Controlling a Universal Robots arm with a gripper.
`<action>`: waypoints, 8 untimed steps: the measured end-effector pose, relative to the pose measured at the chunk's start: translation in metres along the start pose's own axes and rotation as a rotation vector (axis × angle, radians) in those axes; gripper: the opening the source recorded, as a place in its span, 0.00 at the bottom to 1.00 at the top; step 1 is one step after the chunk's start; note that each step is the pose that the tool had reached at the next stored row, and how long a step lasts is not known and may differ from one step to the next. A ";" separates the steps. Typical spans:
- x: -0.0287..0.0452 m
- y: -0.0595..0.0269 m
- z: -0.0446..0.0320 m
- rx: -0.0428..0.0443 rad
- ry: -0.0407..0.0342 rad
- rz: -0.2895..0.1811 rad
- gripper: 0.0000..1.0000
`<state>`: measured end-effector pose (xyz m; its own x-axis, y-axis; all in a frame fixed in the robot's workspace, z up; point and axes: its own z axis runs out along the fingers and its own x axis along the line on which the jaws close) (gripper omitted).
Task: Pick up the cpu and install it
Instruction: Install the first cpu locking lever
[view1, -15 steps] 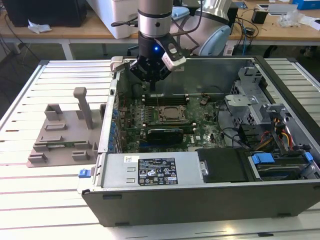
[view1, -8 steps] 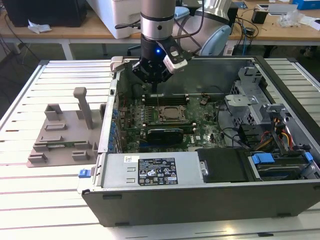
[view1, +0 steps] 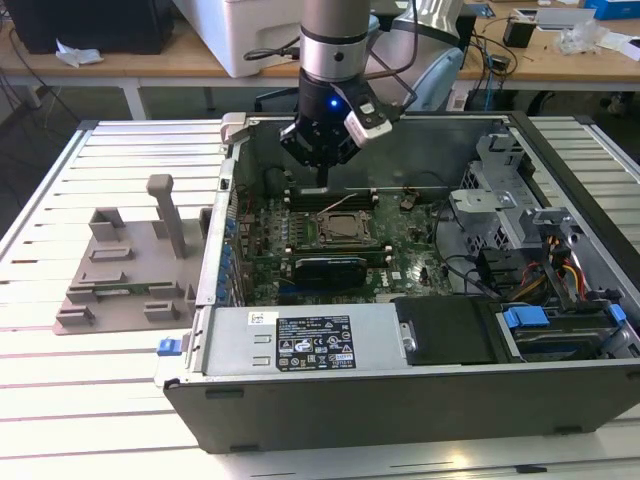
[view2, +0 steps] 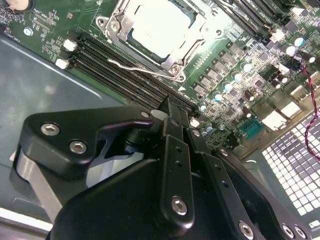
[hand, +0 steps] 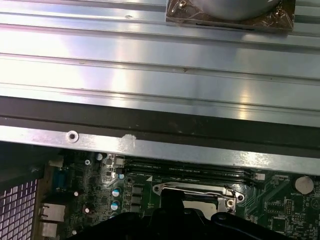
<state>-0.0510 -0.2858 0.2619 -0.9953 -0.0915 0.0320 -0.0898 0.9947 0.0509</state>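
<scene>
The cpu (view2: 159, 29) sits flat in the motherboard socket (view2: 176, 64), its pale silvery top bright under the light, framed by the metal bracket with screws at the corners and a thin wire lever (view2: 131, 66) lying along one side. In the exterior view the same chip (view1: 346, 227) shows as a small square near the middle of the green motherboard (view1: 410, 250), inside the open computer case (view1: 400, 400) that lies on its side on the slatted metal table (view1: 100, 380). The gripper (view1: 323, 172) hangs above the board at the far edge of the socket, close to the case's back wall, and it is apart from the chip, with nothing between its fingers. In the second wrist view the black fingers (view2: 175, 150) look drawn together into one narrow stem, so the jaws appear closed and empty, their tip over the dark memory slots (view2: 125, 75) just beside the socket rather than over the chip itself. In the first wrist view the socket bracket (hand: 197, 192) peeks out past the dark body of the gripper, with the case rim and the table slats beyond. Off to the exterior view's left, right beside the case, a grey plastic tray (view1: 125, 285) with upright posts rests on the table.
</scene>
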 end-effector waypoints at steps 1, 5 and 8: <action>0.0000 0.0000 0.0004 -0.0008 -0.0002 0.000 0.11; 0.0000 -0.0003 0.0036 -0.0236 -0.0022 -0.001 0.11; -0.0002 -0.0008 0.0123 -0.0298 -0.0027 -0.001 0.11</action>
<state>-0.0512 -0.2860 0.2496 -0.9953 -0.0924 0.0292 -0.0898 0.9927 0.0806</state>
